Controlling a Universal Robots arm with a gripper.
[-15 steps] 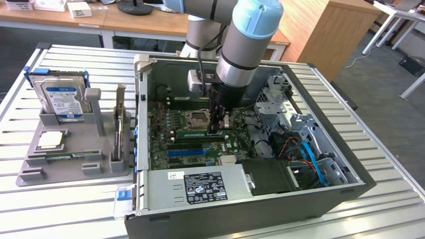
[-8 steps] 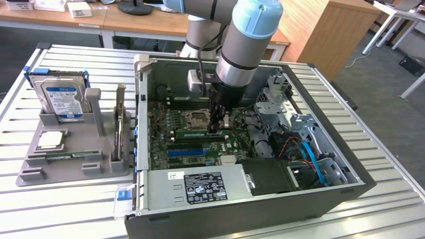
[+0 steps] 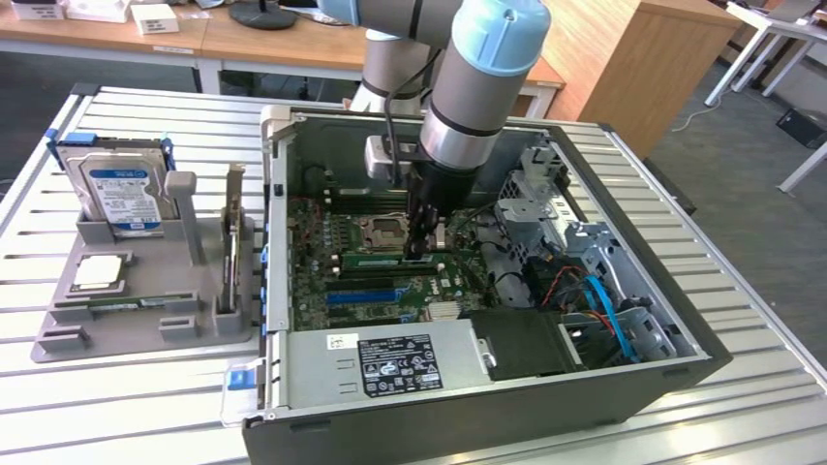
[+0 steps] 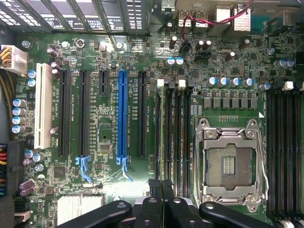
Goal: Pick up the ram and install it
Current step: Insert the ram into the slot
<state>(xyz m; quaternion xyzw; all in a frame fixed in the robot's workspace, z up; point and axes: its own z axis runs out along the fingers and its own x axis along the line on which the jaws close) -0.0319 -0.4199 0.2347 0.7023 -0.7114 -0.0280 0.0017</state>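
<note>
Memory installation inside the open black tower computer case: my black two-finger gripper hangs low over the green motherboard, its tips closed with the thin ram stick pinched between them. The ram, a long, thin green circuit-board stick with black chips, stands on edge among the long black memory slots beside the empty silver processor socket. It reaches from the gripper's tips toward the exterior view's left. I judge the stick light and stiff but fragile. It wants holding by its bare long edges or short ends, never by the chips or the contact row. Any push should run straight down, since a tilt could strain board or slot.
</note>
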